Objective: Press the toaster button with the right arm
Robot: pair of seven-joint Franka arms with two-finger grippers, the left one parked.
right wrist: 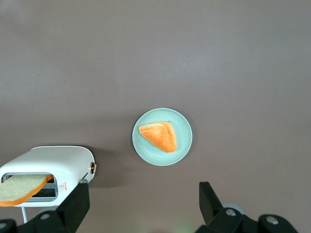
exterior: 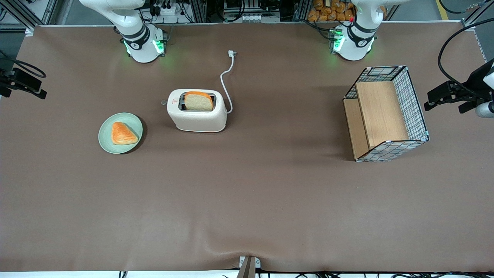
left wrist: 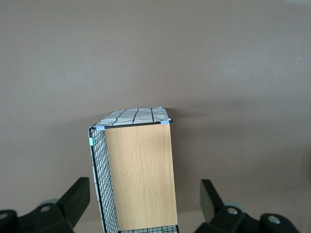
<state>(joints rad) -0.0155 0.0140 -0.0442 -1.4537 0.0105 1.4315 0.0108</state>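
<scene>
Pincer (right wrist: 143,206) hangs open, high above plate (right wrist: 184,145), toaster button (right wrist: 92,168) just beside.

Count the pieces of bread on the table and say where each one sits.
2. One bread slice stands in a slot of the toaster. One triangular toasted piece lies on the green plate beside the toaster. The gripper, open, hovers above both.

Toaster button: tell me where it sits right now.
The toaster button juts from the toaster's narrow end facing the green plate, toward the working arm's end. The open gripper hovers high above, apart.
</scene>
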